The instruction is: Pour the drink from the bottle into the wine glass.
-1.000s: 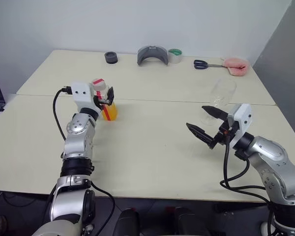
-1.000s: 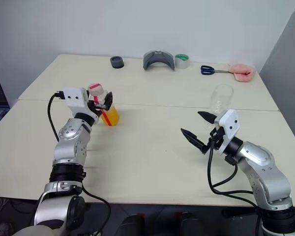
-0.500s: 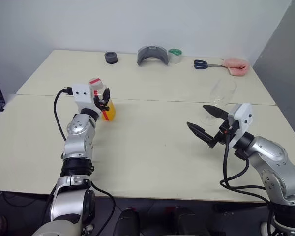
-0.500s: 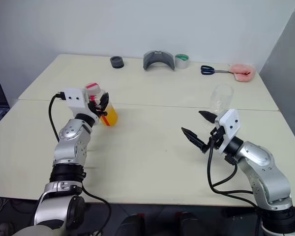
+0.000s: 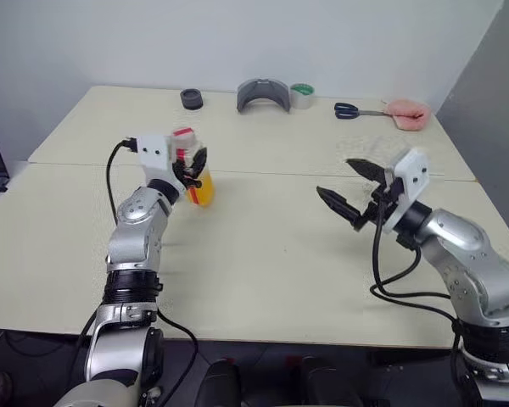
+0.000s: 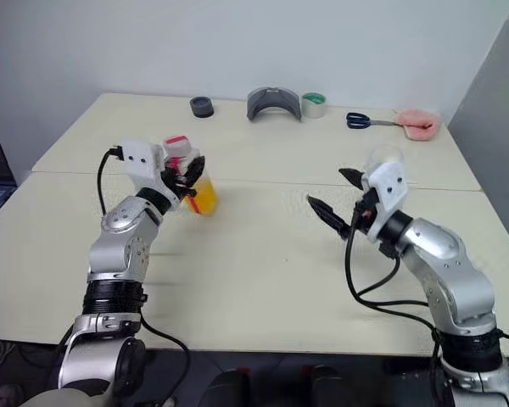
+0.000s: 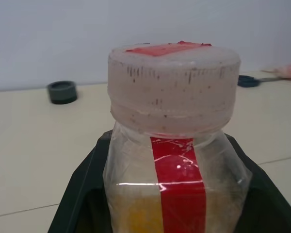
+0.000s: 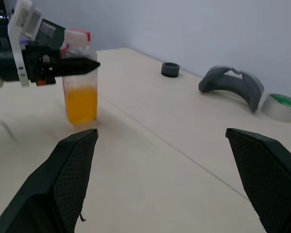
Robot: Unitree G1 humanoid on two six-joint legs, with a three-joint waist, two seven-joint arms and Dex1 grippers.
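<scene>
Now the left end effector [image 5: 193,166] is gripping the bottle [image 5: 194,169], cap on, lifting it over the bench [image 5: 263,254] at far left. Meanwhile the right end effector [image 5: 349,192] is gaping wide, empty, fronting the wine glass [image 6: 382,158]. Next: uncapping.

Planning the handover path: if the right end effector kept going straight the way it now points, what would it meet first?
Probably the bottle, shut in the left end effector. The open right end effector points across bare table toward it; depth is unclear, so it could pass just beside.
</scene>
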